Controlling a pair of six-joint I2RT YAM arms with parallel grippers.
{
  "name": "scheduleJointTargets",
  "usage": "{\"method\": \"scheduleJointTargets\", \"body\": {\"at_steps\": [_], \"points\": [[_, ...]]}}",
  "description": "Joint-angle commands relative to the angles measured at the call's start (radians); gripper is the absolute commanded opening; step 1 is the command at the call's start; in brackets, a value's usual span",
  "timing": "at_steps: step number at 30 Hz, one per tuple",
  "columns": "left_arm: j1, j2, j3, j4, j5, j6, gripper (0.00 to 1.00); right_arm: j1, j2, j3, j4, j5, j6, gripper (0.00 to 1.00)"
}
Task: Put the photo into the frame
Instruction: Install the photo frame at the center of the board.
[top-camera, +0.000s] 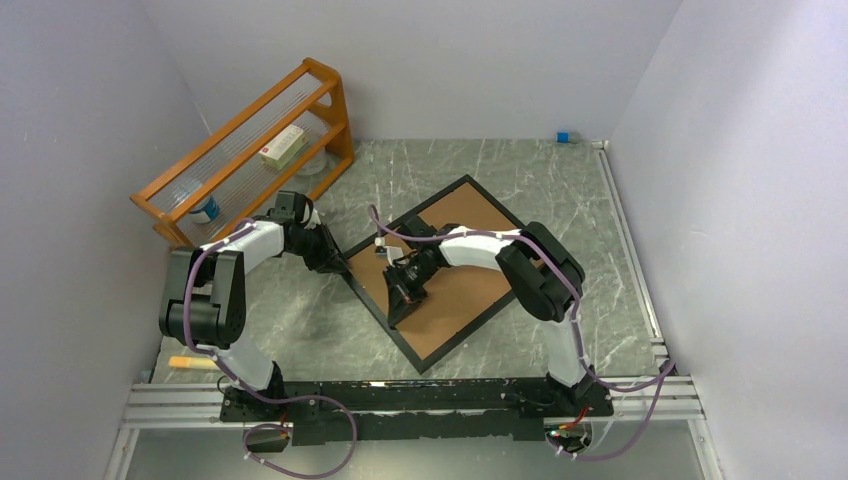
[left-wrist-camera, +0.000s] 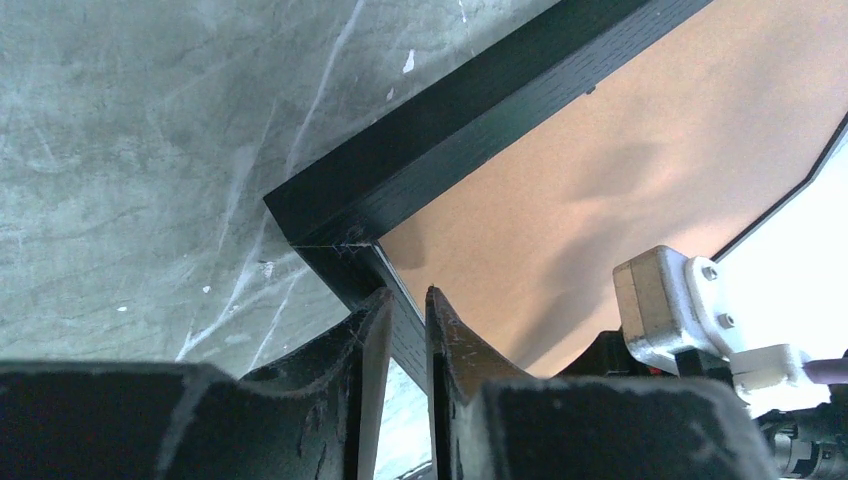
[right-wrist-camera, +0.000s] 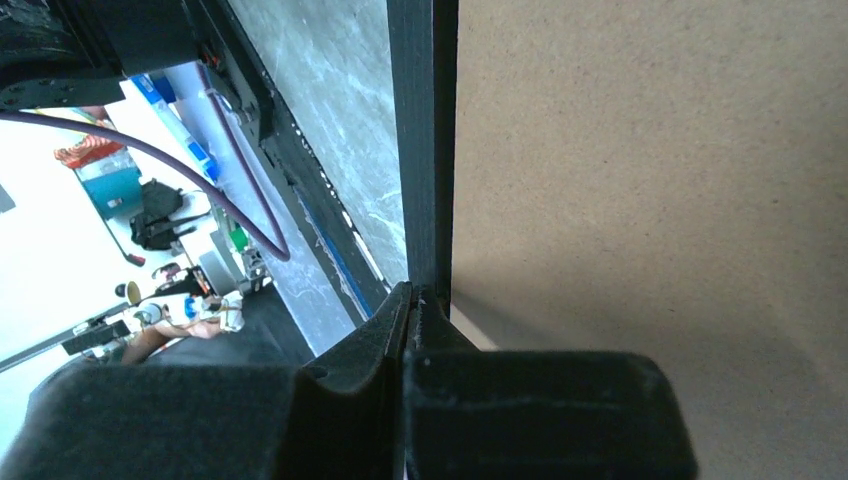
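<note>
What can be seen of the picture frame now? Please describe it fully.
The frame is a large rectangle with a thin black border, wood by its look. A brown backing board fills it. It lies on the grey marbled table, turned like a diamond. The left gripper straddles the border beside one corner; whether it pinches is unclear. The right gripper, shut, has its tips at the border.
</note>
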Motion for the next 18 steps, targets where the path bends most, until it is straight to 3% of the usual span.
{"method": "scheduleJointTargets", "body": {"at_steps": [1,18], "points": [[-0.013,0.046,-0.019,-0.061,-0.088,0.041,0.26,0.000,0.021,0.021,-0.063,0.047,-0.052,0.01],[-0.014,0.051,-0.002,-0.083,-0.106,0.056,0.25,-0.079,0.090,-0.020,-0.008,0.277,0.008,0.00]]}}
